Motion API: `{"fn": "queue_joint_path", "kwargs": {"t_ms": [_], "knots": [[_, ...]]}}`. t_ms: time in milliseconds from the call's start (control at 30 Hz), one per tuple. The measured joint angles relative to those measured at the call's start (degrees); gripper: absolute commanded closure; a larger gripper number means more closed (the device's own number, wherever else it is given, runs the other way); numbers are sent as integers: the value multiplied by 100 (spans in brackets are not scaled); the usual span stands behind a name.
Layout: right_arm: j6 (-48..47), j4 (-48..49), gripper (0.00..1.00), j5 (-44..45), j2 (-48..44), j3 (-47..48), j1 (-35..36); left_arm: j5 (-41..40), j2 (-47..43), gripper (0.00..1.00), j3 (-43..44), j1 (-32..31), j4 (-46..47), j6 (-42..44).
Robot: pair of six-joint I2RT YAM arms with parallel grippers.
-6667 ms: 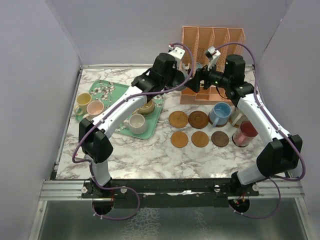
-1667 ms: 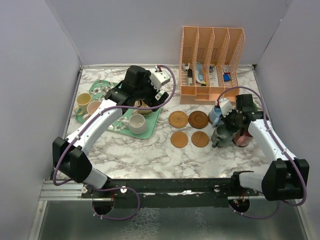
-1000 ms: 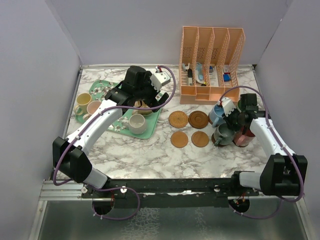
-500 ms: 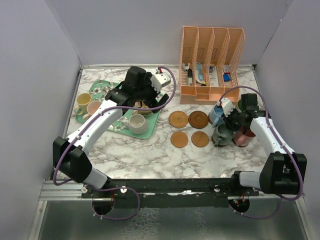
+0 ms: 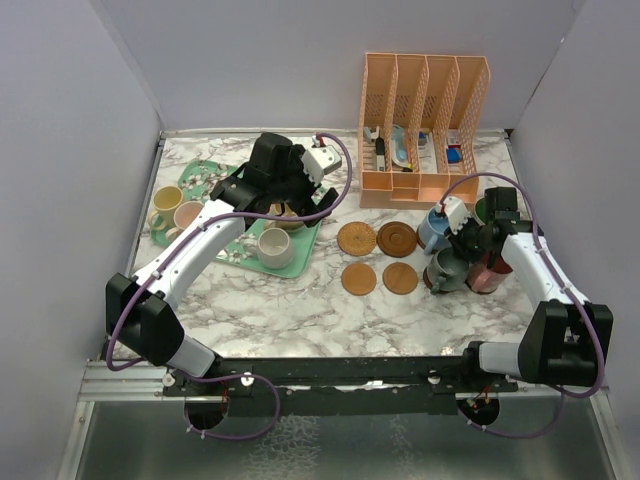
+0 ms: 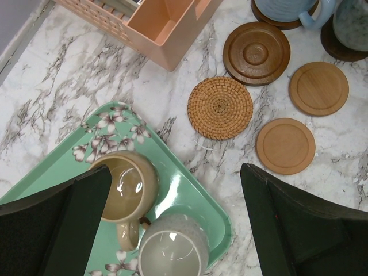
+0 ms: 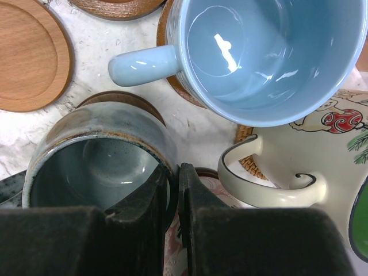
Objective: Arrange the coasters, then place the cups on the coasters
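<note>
Right gripper [image 7: 174, 171]: nearly closed, pinching the wall of the grey-teal cup [image 7: 98, 167], one finger inside the rim and one outside.
Why this hold: a rim pinch leaves the handle free and probably lets the cup go straight down among close neighbours.
Grey-teal cup: toward the right edge of the tabletop, over a dark coaster [image 7: 122, 98] whose rim shows behind it. I cannot tell whether it sits fully on it.
Neighbours: the light blue cup [image 7: 259, 52] stands just behind on its own coaster, and a cream painted cup [image 7: 276, 178] is just beside.
Left gripper [image 6: 175, 171]: jaws as wide as they go, holding nothing, hanging above the tan cup [image 6: 123, 184] on the tray [image 6: 190, 192] toward the rear left corner.
Why there: it looks lined up to take the next cup; a pale cup [image 6: 171, 250] stands just beside.
Bare coasters: the woven coaster [image 6: 220, 107], ringed brown coaster [image 6: 255, 53], left plain coaster [image 6: 285, 145] and right plain coaster [image 6: 318, 88] lie in two rows mid-tabletop.
</note>
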Motion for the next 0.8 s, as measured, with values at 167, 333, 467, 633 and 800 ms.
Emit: {"fn": "queue_joint_path", "kwargs": {"t_ms": [167, 333, 467, 633, 800], "knots": [[-66, -15, 99, -90, 39, 0, -22, 20, 0, 1, 0, 0, 0, 2], [-114, -63, 99, -175, 72, 2, -22, 57, 0, 1, -9, 0, 2, 2], [-140, -70, 99, -221, 90, 9, -31, 76, 0, 1, -31, 0, 0, 4], [-140, -72, 99, -245, 101, 13, -44, 81, 0, 1, -31, 0, 0, 4], [-142, -92, 99, -275, 151, 50, -48, 98, 0, 1, -31, 0, 0, 4]]}}
